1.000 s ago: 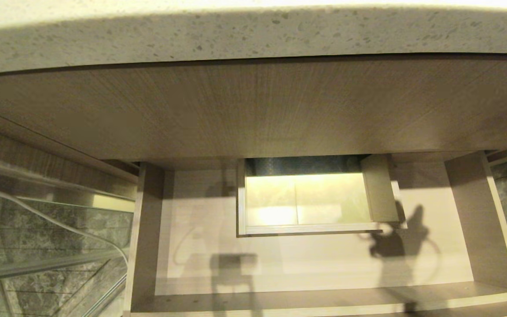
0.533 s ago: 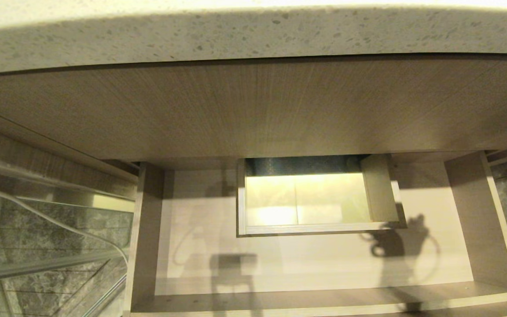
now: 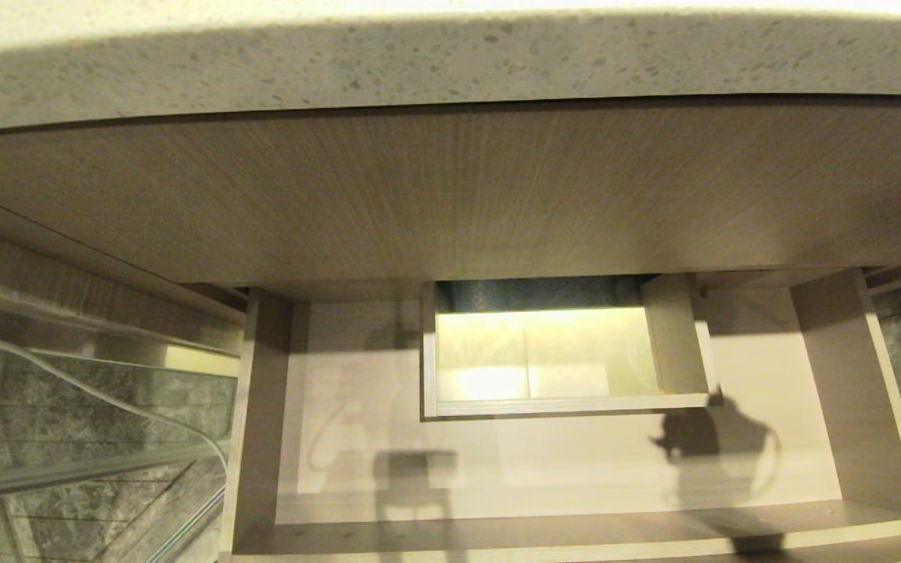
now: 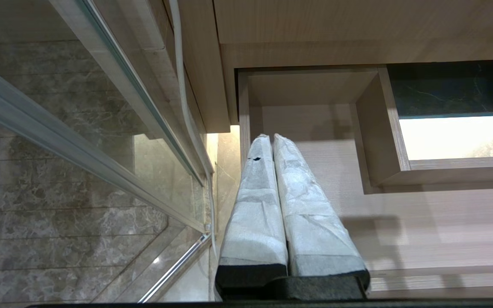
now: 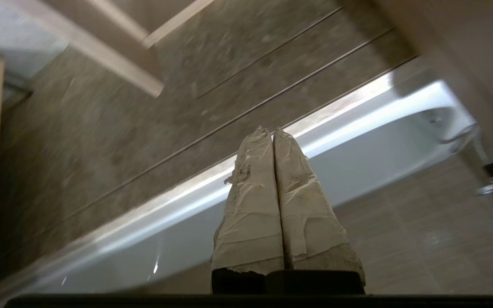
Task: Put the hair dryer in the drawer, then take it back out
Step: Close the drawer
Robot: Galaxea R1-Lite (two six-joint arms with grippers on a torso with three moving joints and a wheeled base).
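Head view: the drawer [image 3: 544, 469], lower centre, is seen pulled out and bare; no hair dryer is shown. Both the left claw [image 4: 272, 139] and right claw [image 5: 271, 131] are pressed together, pinching nothing.

1. You have the drawer [image 3: 544, 469] pulled open under the speckled countertop [image 3: 450, 62].
2. Its pale wood-grain floor lies just beyond the closed left jaws.
3. The boxed cut-out [image 3: 568, 403] stands mid-drawer, beside those jaws.

Wide, shallow pale wood-grain drawer [image 3: 560, 461] pulled open, boxed rectangular cut-out [image 3: 560, 352] mid-floor.
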